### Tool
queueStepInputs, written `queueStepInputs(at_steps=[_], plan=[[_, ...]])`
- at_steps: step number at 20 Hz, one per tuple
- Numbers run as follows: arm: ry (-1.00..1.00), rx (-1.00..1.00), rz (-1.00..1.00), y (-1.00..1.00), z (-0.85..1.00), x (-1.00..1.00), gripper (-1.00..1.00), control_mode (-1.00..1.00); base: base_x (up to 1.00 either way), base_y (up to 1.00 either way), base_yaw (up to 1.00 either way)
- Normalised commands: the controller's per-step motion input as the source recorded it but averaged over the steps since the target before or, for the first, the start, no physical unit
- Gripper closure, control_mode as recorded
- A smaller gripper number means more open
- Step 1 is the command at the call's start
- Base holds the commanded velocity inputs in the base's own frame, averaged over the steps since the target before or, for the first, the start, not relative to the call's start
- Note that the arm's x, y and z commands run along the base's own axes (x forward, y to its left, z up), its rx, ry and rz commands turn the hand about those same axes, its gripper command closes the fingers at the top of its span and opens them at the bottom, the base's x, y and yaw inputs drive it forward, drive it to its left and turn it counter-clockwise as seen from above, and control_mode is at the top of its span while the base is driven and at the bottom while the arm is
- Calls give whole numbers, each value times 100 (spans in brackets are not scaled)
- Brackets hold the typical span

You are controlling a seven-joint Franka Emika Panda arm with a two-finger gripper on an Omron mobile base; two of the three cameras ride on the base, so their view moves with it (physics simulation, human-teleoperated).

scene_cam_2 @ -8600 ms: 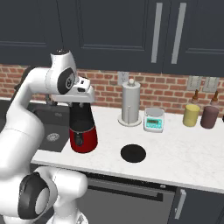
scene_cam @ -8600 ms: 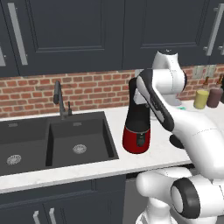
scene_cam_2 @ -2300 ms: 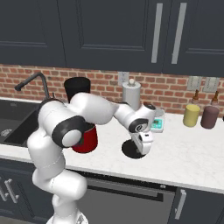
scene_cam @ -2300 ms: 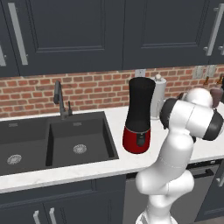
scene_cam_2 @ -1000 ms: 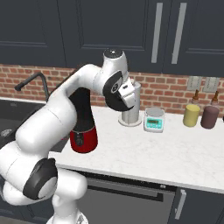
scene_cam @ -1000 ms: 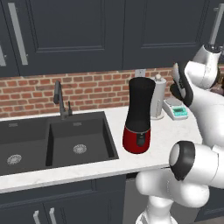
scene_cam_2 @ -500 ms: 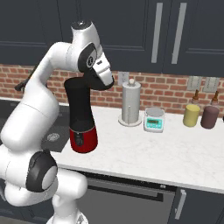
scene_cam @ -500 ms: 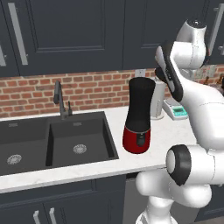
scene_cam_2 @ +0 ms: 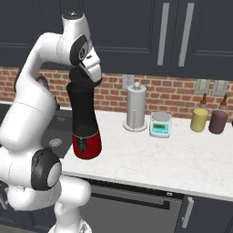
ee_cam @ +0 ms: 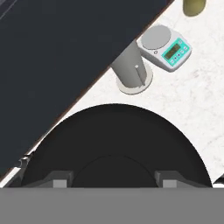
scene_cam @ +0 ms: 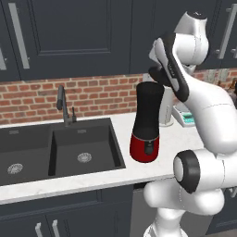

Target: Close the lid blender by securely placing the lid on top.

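lid [ee_cam: 116, 144]: i judge it carried, over the blender [scene_cam_2: 83, 120] jar.
claw [ee_cam: 113, 180]: grips the lid.
left: seating it.

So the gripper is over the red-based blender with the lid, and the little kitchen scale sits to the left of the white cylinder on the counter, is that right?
Not quite. In the right base view the kitchen scale sits to the right of the white cylinder, not its left. The rest holds: the gripper is at the top of the blender, and the hand view shows the round black lid at the fingertips.
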Motion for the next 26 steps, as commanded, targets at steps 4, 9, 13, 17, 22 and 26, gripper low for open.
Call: queueStepInputs(at_steps=[4, 9, 13, 17, 22, 26], plan=[[0, 0, 10, 40, -34, 2, 100, -100, 0, 0, 0], [0, 0, 8, 39, -6, 29, 100, -100, 0, 0, 0], [0, 0, 1, 8, 0, 39, 100, -100, 0, 0, 0], [3, 0, 0, 0, 0, 34, 100, -100, 0, 0, 0], [3, -7, 4, -1, -1, 12, 100, -100, 0, 0, 0], [1, -13, 6, 0, -9, -1, 100, -100, 0, 0, 0]])
